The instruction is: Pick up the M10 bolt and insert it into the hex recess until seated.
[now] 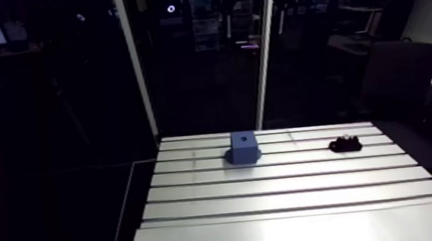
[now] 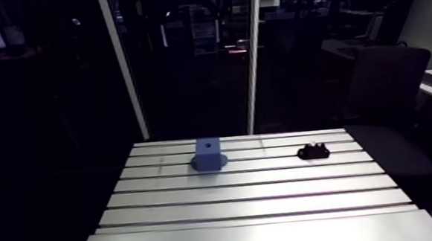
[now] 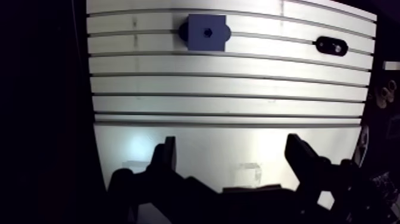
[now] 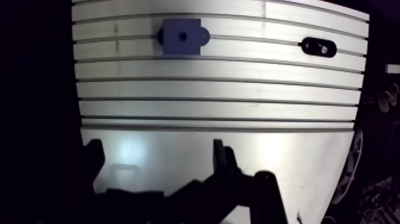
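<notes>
A blue block [image 1: 244, 147] with a small hex recess in its top stands on the slotted table [image 1: 285, 198], toward the far side. To its right lies a small black holder [image 1: 345, 145] with a pale bolt head showing in it [image 3: 331, 46]. In the wrist view my gripper [image 3: 231, 154] hangs high over the table's near part, open, with nothing between its fingers [image 3: 164, 156]. The block [image 3: 205, 32] and the holder lie far ahead of the fingers. The gripper shows at the top edge of the arm view.
The table's left edge [image 3: 90, 89] drops into darkness. Dark cables and round parts [image 3: 387, 92] sit just past the right edge. A dark office chair [image 1: 398, 76] stands beyond the far right corner.
</notes>
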